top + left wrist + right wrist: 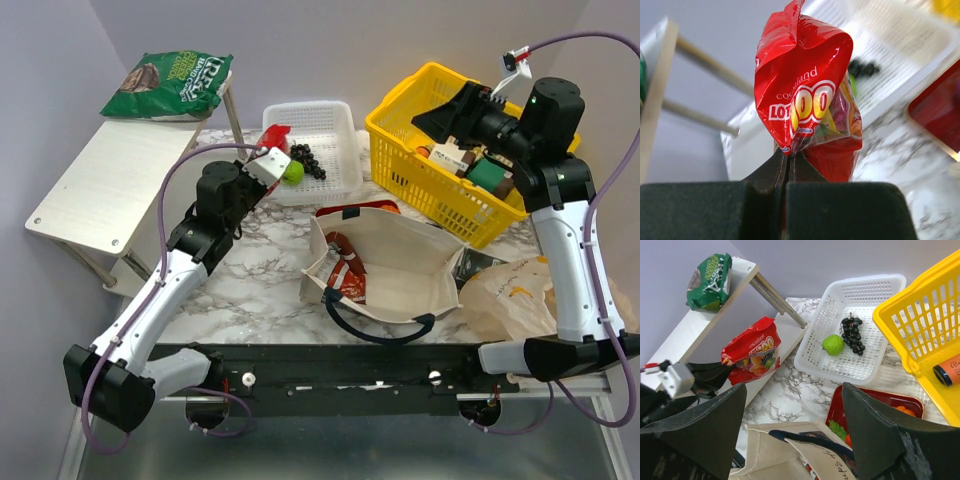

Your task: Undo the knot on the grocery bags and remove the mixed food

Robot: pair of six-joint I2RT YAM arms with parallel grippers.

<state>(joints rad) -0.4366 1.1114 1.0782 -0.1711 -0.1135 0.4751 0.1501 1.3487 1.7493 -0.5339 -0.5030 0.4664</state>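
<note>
My left gripper (787,167) is clamped on the lower seam of a red snack packet (805,95), a puffy pouch of glossy, crinkled foil. It holds the packet upright just left of the white basket (330,125), at the far side of the marbled tabletop (250,290). My right gripper (794,390) has its jaws wide apart with nothing between them, above the yellow basket (415,185) at the far right.

I judge the unpacking well begun. A smooth green apple (832,345) and a knobbly bunch of dark grapes (852,334) lie in the white lattice basket. The green snack bag (170,85) rests on the side shelf (100,190), far left.

The canvas tote (410,265) slumps open mid-table, limp beige cloth, with another red packet (345,270) inside, so it is not yet emptied. The thin plastic bag (510,290) lies crumpled at the near right. I cannot tell whether its knot is undone or what it holds.
</note>
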